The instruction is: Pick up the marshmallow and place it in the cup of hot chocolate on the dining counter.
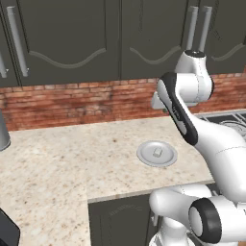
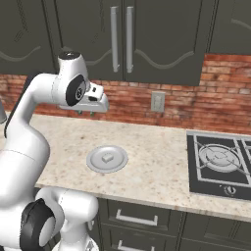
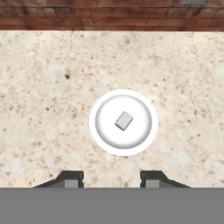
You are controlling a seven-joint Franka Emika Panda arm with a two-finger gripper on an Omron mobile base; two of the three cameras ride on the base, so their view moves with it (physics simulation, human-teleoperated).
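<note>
Marshmallow (image 3: 124, 120): small white block lying at the middle of the round grey plate (image 3: 101, 131), ahead of and well below the jaws, turned at a slant to them.
Plate: flat on the beige speckled table (image 3: 43, 87), centred a little to one side of the line between the jaws in the hand view.
Gripper (image 3: 111, 179): high above the table near the brick wall (image 2: 196, 103), pointing down; nothing between the jaws.
Jaws: standing apart with a clear gap, wider than the marshmallow, holding nothing.
Step in hand: approach for the pick, as I judge it; descent not yet begun.
How to do it well: centre the jaws over the block, turn the wrist so the fingertips (image 3: 70, 178) meet its flat sides, come straight down, stop short of the plate, close gently.
Risk: a soft, tiny block may slide on the plate or squash if pinched off-centre.
</note>
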